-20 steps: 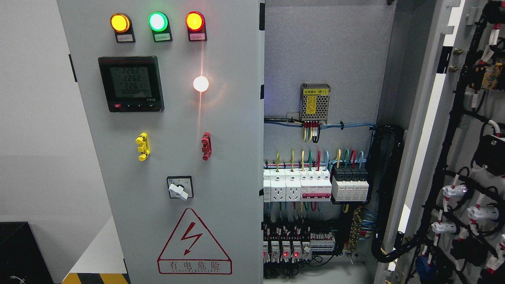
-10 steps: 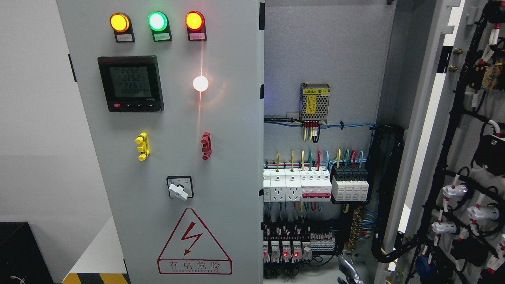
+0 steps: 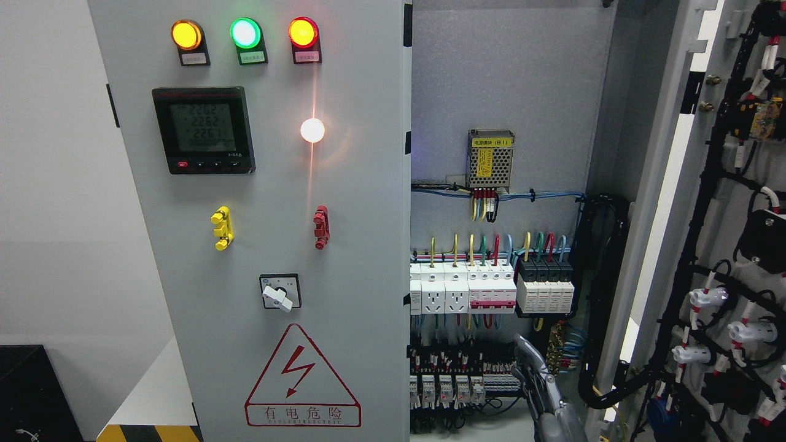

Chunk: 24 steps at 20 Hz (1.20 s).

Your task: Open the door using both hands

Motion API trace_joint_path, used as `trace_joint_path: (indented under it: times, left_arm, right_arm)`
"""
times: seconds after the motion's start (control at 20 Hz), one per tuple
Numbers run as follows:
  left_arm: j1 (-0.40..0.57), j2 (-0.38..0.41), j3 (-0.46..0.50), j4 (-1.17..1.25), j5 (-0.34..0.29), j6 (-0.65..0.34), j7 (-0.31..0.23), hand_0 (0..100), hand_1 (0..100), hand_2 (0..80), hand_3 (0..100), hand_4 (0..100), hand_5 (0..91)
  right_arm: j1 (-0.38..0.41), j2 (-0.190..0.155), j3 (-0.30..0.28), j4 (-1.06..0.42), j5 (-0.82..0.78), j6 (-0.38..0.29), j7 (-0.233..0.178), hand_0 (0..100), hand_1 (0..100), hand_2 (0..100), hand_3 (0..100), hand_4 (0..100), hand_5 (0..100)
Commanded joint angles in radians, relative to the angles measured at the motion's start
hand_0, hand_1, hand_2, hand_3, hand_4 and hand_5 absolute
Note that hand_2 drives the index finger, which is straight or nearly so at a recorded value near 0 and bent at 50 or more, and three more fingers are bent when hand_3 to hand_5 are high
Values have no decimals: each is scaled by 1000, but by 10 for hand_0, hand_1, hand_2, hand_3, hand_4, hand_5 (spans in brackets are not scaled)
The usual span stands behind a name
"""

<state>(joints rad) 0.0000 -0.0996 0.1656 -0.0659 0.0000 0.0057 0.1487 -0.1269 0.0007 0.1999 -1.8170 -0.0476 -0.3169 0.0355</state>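
Cabinet [image 3: 509, 80] stands open, breakers [image 3: 491, 294] inside; right hand [image 3: 543, 383] below them.

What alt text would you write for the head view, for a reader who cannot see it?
A robot hand rises at the bottom edge before an electrical cabinet whose right door stands open, showing breakers. The left door, closed, carries lamps, a meter and a warning sign.

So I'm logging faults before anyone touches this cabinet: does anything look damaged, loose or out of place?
Nothing stands out. The wiring inside looks tidy, and the left door hangs straight. A hand is at the bottom, in front of the breakers.
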Motion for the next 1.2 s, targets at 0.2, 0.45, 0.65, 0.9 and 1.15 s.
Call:
trace_joint_path:
  times: [0.2,0.45,0.65,0.9,1.15]
  left_arm:
    - [28,0,0,0,-17,0,0,0,0,0,0,0,0]
    - [28,0,0,0,-17,0,0,0,0,0,0,0,0]
    - [28,0,0,0,-17,0,0,0,0,0,0,0,0]
    - [28,0,0,0,-17,0,0,0,0,0,0,0,0]
    - [28,0,0,0,-17,2,0,0,0,0,0,0,0]
  right_arm:
    - [-166,36,46,68,-67,173,0,191,0,0,0,0,0]
    - [-237,35,35,73,-130,288,0,191,0,0,0,0,0]
    - [-275,36,36,90,-130,348,3,191,0,0,0,0,0]
    - [-319,36,39,117,-132,380,4,191,0,0,0,0,0]
    - [-359,35,46,154,-135,392,9,191,0,0,0,0,0]
